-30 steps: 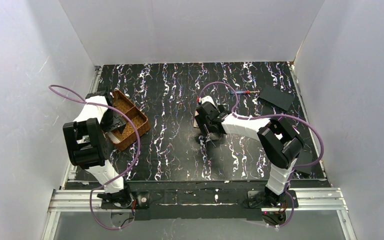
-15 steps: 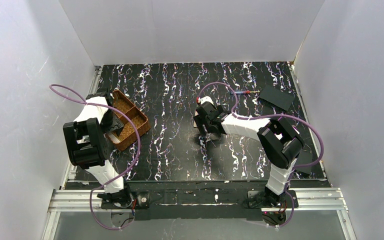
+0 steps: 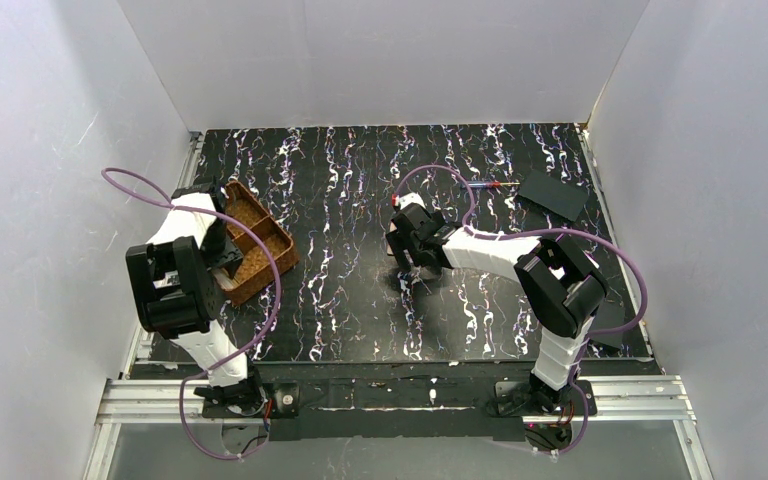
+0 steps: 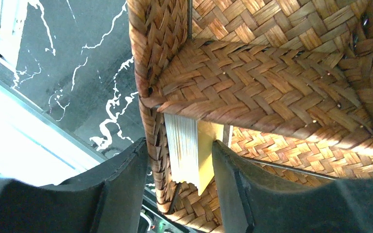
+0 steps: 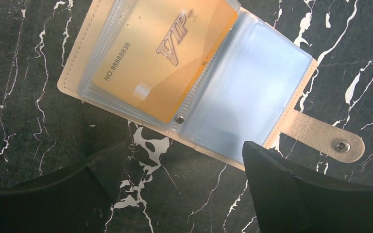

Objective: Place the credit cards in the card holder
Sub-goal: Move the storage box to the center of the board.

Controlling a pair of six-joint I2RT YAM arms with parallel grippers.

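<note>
Left pincer (image 4: 179, 148) straddles credit cards (image 4: 194, 155) in tray (image 4: 252, 82) (overhead hides cards).

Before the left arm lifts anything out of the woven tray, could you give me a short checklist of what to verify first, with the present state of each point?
1. The stack of tan flat cards stands between the fingers of the left gripper: ok.
2. The grip is closed firmly on the stack: cannot tell.
3. The wall of the brown woven tray is outside the grip: cannot tell; it seems to sit between one finger and the stack.
4. The beige leather card holder lies open on the table: ok.
5. A clear sleeve beside the gold VIP card is free: ok, it looks empty.
6. The right gripper is open: ok.
</note>
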